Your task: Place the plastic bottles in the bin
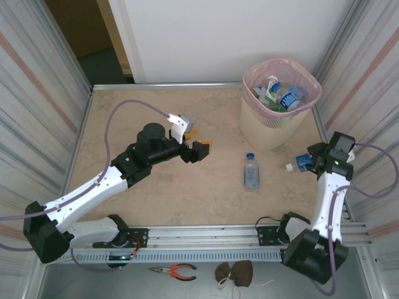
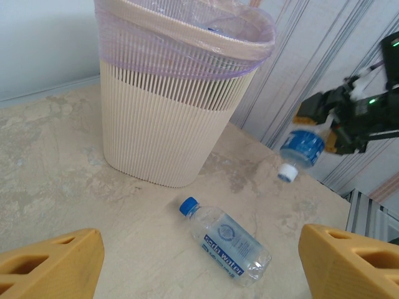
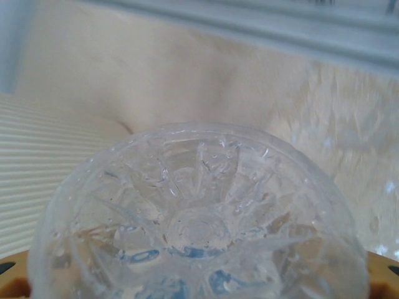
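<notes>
A clear plastic bottle with a blue cap (image 1: 251, 171) (image 2: 227, 240) lies on its side on the beige table, just in front of the bin. The bin (image 1: 269, 128) (image 2: 162, 124) is beige and ribbed with a pink liner, and holds several bottles (image 1: 283, 96). My left gripper (image 1: 198, 142) (image 2: 201, 277) hovers open left of the lying bottle, which sits between and beyond its orange fingers (image 2: 56, 261). My right gripper (image 1: 307, 163) (image 2: 330, 121) (image 3: 199, 283) is shut on a clear blue-labelled bottle with a white cap (image 1: 302, 163) (image 2: 302, 148) (image 3: 199, 224), to the right of the bin.
Striped metal panels wall in the table on the left and right, and the right arm stands close to the right panel. Red-handled pliers (image 1: 176, 271) and a brown object (image 1: 235, 273) lie below the front rail.
</notes>
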